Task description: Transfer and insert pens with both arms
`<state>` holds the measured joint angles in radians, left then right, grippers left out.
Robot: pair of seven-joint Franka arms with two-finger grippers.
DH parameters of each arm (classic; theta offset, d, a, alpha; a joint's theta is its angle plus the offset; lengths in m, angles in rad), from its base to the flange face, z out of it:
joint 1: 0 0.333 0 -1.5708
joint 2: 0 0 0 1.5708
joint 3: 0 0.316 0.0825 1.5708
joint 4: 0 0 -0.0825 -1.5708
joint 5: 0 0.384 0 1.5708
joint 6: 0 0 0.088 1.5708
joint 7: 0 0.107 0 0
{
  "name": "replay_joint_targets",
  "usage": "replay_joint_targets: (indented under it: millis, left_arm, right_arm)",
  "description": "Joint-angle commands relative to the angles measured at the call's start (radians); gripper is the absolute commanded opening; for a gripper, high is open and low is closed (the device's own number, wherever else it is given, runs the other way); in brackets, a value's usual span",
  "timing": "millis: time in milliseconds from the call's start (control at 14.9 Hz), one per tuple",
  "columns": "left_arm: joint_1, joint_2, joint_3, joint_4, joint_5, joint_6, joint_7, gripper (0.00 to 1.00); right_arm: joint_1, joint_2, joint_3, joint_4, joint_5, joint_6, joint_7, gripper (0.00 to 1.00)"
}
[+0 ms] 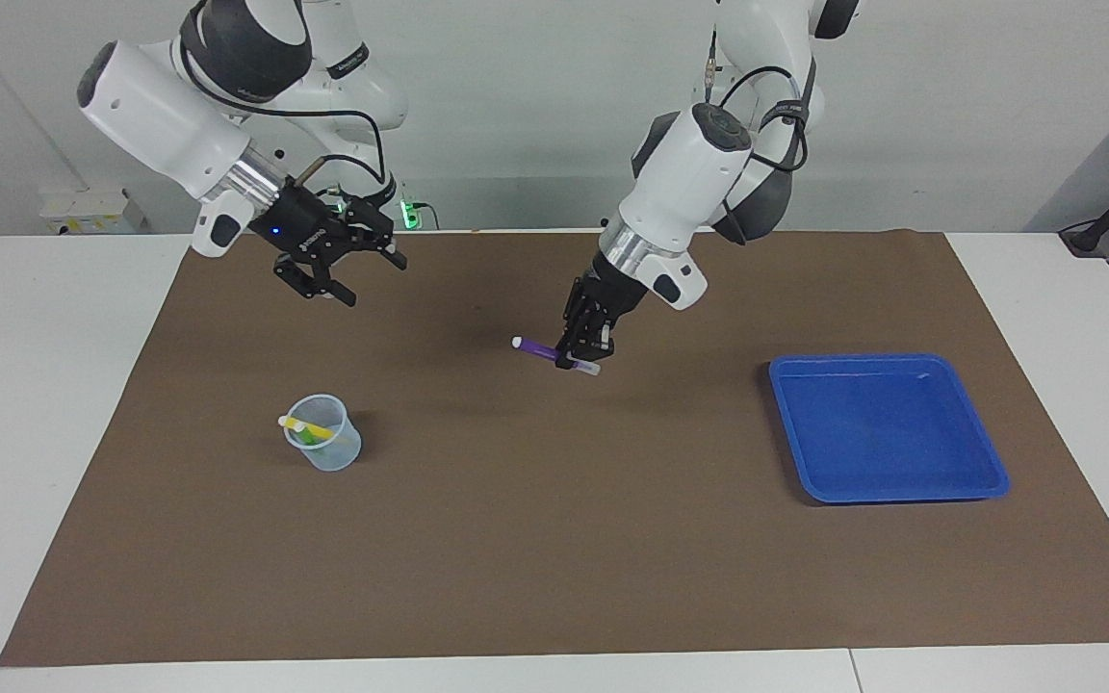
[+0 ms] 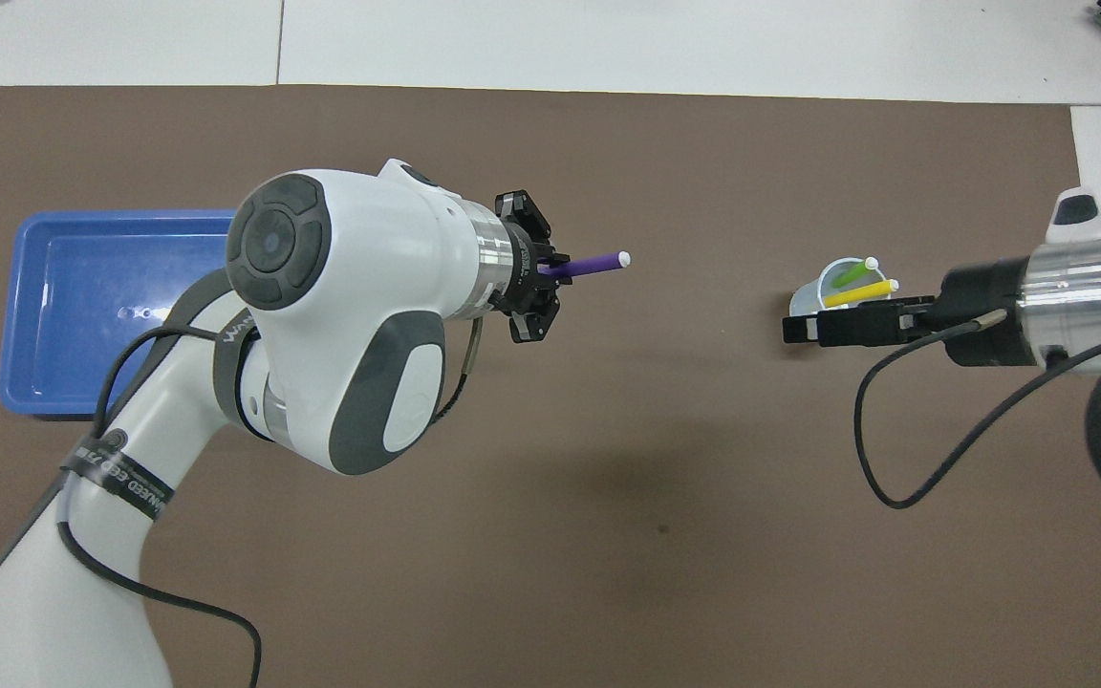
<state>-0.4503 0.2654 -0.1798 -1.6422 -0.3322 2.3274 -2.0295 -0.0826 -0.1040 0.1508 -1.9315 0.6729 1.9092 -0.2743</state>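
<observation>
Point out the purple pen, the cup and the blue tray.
purple pen (image 1: pixel 537 348), facing view, on its purple barrel.
cup (image 1: pixel 335 455), facing view, on its clear outer wall.
blue tray (image 1: pixel 887 433), facing view, on its bare floor.

I judge this a robotics laboratory. My two white jointed arms (image 1: pixel 179 106) stand at a white table (image 1: pixel 44 404) against a bare pale wall (image 1: pixel 516 96), with a brown mat (image 1: pixel 554 539) laid over the worktop. My arms' green-lit bases sit at the wall end, cables trailing (loose, not ducted). A blue tray (image 1: pixel 992 476) and a clear plastic cup (image 1: pixel 328 452) serve as plain test props.
</observation>
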Motion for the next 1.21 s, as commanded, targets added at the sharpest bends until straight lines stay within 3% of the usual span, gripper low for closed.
replay_joint_targets:
  millis: [0, 337, 740, 1010, 1144]
  left_arm:
    - [-0.071, -0.012, 0.02, -0.045, -0.021, 0.108, -0.072, 0.0]
    - [-0.157, -0.018, 0.02, -0.082, -0.021, 0.211, -0.113, 0.0]
    - [-0.197, -0.015, 0.02, -0.082, -0.021, 0.262, -0.116, 0.0]
    - [-0.197, -0.012, 0.019, -0.085, -0.021, 0.296, -0.121, 0.0]
    - [-0.199, -0.012, 0.019, -0.087, -0.021, 0.297, -0.121, 0.0]
  right_arm:
    - [0.055, -0.005, 0.0, -0.014, 0.025, 0.08, 0.017, 1.0]
    - [0.113, 0.035, 0.003, 0.0, 0.025, 0.188, 0.035, 1.0]
    - [0.119, 0.047, 0.003, -0.003, 0.011, 0.192, 0.011, 1.0]
    - [0.118, 0.049, 0.003, -0.003, 0.007, 0.194, 0.004, 0.8]
    - [0.116, 0.047, 0.003, -0.004, 0.007, 0.191, 0.006, 0.65]
